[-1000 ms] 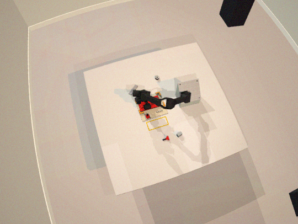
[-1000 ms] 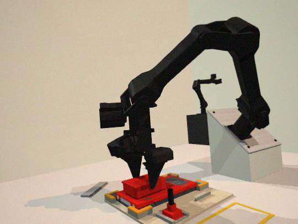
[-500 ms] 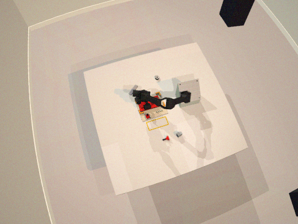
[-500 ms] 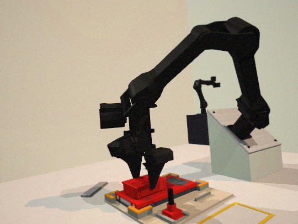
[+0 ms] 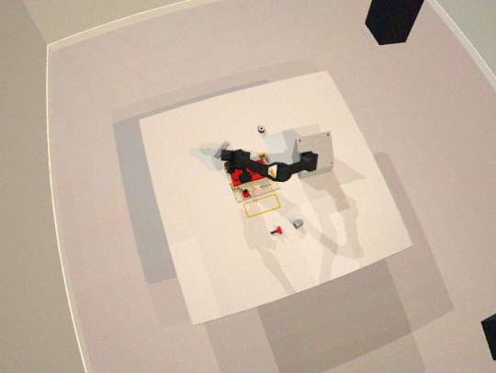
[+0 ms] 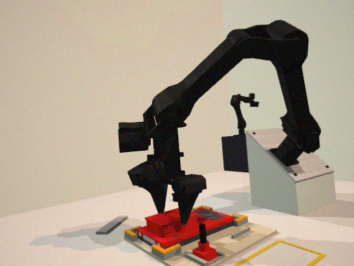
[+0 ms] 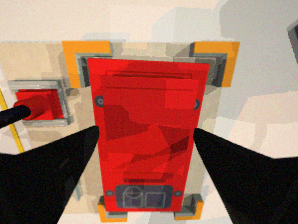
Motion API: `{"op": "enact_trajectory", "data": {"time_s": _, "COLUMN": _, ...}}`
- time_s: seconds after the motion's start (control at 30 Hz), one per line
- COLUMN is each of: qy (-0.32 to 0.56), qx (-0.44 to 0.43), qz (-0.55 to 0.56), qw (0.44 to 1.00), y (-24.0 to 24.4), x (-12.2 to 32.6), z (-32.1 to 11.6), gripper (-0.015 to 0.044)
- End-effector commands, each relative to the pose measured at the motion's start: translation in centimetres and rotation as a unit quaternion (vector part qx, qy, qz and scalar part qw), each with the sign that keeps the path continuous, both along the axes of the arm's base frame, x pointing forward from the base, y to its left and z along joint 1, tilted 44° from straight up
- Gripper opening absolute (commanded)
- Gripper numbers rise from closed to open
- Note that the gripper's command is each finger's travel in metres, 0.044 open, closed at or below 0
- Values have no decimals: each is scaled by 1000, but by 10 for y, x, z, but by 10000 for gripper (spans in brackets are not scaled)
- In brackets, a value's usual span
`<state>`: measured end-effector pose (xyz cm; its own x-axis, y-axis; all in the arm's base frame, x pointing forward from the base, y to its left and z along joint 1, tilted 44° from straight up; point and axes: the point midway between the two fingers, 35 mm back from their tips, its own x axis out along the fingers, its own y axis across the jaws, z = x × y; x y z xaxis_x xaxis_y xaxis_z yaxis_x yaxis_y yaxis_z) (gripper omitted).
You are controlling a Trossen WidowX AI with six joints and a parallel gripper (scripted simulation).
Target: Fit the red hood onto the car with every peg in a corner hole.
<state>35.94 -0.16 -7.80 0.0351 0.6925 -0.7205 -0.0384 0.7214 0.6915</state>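
Note:
The red hood sits low on the deck of the car chassis, looking level, with no gap visible under it. The chassis lies in the jig with orange corners. My gripper is open, pointing down, with one finger on each side of the hood. In the wrist view the fingertips are close to its long sides; whether they touch it cannot be told. The engine block and the pegs are hidden, so the fit in the corner holes cannot be seen.
A red part with a black lever stands in a holder beside the car. A grey bar lies beyond the jig. A small wheel, a red and black piece and a grey block lie on the table.

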Motion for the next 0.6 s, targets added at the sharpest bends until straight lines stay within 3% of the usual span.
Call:
{"op": "enact_trajectory", "data": {"time_s": 0.0, "qy": -4, "qx": -3, "qz": 1, "qw": 1000, "y": -12, "x": 2, "z": 11, "gripper": 440}}
{"op": "enact_trajectory", "data": {"time_s": 0.2, "qy": -2, "qx": -5, "qz": 2, "qw": 1000, "y": -47, "x": -1, "z": 48, "gripper": 440}}
{"op": "enact_trajectory", "data": {"time_s": 0.57, "qy": -2, "qx": -5, "qz": 2, "qw": 1000, "y": -48, "x": -1, "z": 49, "gripper": 440}}
